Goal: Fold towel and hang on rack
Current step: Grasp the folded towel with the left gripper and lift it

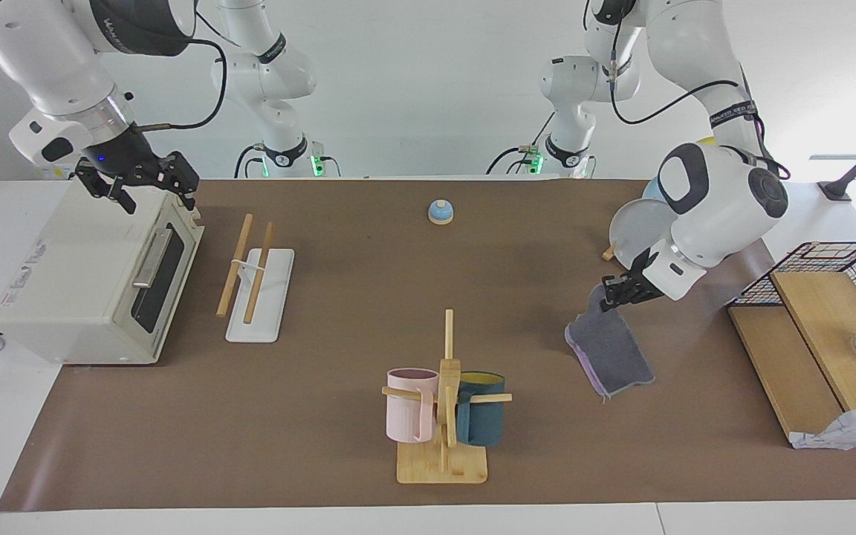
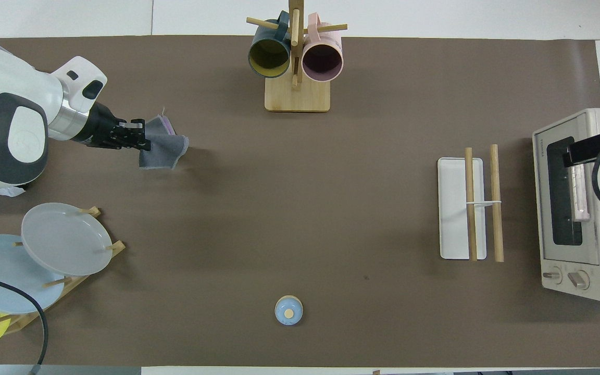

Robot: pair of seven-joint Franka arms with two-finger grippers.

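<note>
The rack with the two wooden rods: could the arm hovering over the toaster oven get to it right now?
Probably yes. The right gripper hangs open over the toaster oven, and the rack stands right beside that oven with nothing between them.

Left arm comes down from its base with the forearm sloping low toward its own end of the table, wrist bent so the hand points nearly straight down, tilted slightly toward the table's middle. Left gripper (image 1: 614,293) (image 2: 141,139) raised above the table, fingers pinched together on one edge of the towel (image 1: 610,349) (image 2: 164,148), which hangs from them.

Right arm waits, elbow high, forearm angled down. Right gripper (image 1: 147,186) hangs over the toaster oven (image 1: 93,279), fingers spread wide, nothing between them. In the overhead view only its dark edge shows.
</note>
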